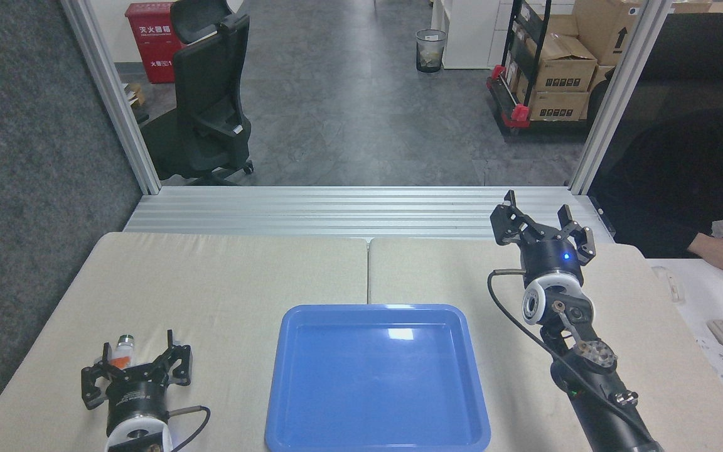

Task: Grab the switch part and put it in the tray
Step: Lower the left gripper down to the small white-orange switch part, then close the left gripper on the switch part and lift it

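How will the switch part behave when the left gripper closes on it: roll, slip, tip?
The switch part looks small, hard plastic, so probably stiff and light. Its round silver-ringed end suggests it could roll or skid on the padded table. It lies on the table below the open left gripper, so it may shift.

Small white plastic switch part [123, 352] with an orange block in its middle and a silver-ringed cap at its far end; lies flat on the beige table surface, near left. Large shallow glossy blue plastic tray [377, 376], rounded corners and raised rim, sits near centre, well apart from the switch part, nothing in it.
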You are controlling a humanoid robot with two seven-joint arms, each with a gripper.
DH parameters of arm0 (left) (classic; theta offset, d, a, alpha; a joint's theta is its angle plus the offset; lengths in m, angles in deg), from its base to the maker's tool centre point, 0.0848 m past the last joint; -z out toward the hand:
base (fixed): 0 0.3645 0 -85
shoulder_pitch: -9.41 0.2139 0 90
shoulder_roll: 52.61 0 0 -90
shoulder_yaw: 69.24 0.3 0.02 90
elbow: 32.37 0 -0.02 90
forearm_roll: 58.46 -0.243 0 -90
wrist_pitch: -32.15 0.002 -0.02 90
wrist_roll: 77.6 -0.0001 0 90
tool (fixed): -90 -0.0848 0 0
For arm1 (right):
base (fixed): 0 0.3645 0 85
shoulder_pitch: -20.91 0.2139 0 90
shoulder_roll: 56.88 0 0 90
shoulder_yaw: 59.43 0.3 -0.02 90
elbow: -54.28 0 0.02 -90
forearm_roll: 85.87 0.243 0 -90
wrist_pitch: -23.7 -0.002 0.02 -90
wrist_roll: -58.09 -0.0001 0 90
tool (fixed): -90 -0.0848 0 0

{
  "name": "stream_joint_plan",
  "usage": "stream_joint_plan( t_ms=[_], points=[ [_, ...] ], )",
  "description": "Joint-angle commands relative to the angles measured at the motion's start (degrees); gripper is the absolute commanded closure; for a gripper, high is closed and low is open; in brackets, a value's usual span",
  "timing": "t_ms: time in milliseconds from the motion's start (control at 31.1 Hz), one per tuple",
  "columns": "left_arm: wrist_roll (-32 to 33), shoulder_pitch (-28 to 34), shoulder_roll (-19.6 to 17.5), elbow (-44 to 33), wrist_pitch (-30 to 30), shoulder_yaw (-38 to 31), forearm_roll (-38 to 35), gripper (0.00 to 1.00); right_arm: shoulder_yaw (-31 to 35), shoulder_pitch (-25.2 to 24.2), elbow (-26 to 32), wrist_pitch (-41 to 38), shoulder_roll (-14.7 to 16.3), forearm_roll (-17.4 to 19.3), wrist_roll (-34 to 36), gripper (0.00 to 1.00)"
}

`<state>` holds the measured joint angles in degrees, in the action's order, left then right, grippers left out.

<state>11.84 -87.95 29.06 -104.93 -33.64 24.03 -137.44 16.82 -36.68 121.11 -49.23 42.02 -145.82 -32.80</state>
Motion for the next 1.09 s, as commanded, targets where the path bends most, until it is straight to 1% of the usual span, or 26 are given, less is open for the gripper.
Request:
stream_joint_plan(
  t_ms=[0, 96, 225, 321, 514, 546, 642, 674, 706, 739, 803, 867, 1060],
  points=[
    [-1.98, -3.18, -1.94, 11.29, -0.48, -0.54, 6.11, 0.00, -0.05, 0.02, -0.02, -0.02, 0.06, -0.08, 0.01, 0.00],
    [-3.22, -3.27, -3.35, 13.58, -0.48, -0.54, 6.47, 0.00, -0.05, 0.02, -0.02, -0.02, 0.06, -0.08, 0.01, 0.00],
    [-3.83, -3.97, -3.97, 16.92, -0.66, -1.77, 6.65, 0.00, -0.05, 0.02, -0.02, -0.02, 0.06, -0.08, 0.01, 0.00],
    [-4.45, -3.88, -4.84, 17.36, -1.71, -3.61, 7.35, 0.00, -0.05, 0.02, -0.02, -0.02, 0.06, -0.08, 0.01, 0.00],
    [-4.54, -3.97, -5.73, 17.72, -2.68, -3.71, 7.97, 0.00, -0.05, 0.02, -0.02, -0.02, 0.06, -0.08, 0.01, 0.00],
    [-4.54, -3.88, -5.73, 17.72, -2.86, -3.62, 7.97, 0.02, -0.05, 0.02, -0.02, -0.02, 0.06, -0.08, 0.01, 0.00],
    [-4.45, -3.71, -5.73, 18.07, -3.91, -3.62, 7.97, 0.23, -0.05, 0.02, -0.02, -0.02, 0.06, -0.08, 0.01, 0.00],
    [-4.54, -3.62, -5.73, 18.16, -4.35, -3.62, 7.88, 0.35, -0.05, 0.02, -0.02, -0.02, 0.06, -0.08, 0.01, 0.00],
    [-4.54, -3.53, -5.64, 18.24, -4.70, -3.53, 7.88, 0.52, -0.05, 0.02, -0.02, -0.02, 0.06, -0.08, 0.01, 0.00],
    [-4.45, -3.53, -5.64, 18.24, -4.79, -3.36, 7.62, 0.62, -0.05, 0.02, -0.02, -0.02, 0.06, -0.08, 0.01, 0.00],
    [-4.36, -3.53, -5.64, 18.24, -4.79, -3.27, 7.26, 0.76, -0.05, 0.02, -0.02, -0.02, 0.06, -0.08, 0.01, 0.00],
    [-4.19, -3.79, -5.72, 18.24, -4.79, -3.27, 7.17, 0.82, -0.05, 0.02, -0.02, -0.02, 0.06, -0.08, 0.01, 0.00],
    [-3.66, -3.97, -6.43, 16.93, -4.97, -3.35, 7.00, 0.83, -0.05, 0.02, -0.02, -0.02, 0.06, -0.08, -0.08, 0.00]
  ],
)
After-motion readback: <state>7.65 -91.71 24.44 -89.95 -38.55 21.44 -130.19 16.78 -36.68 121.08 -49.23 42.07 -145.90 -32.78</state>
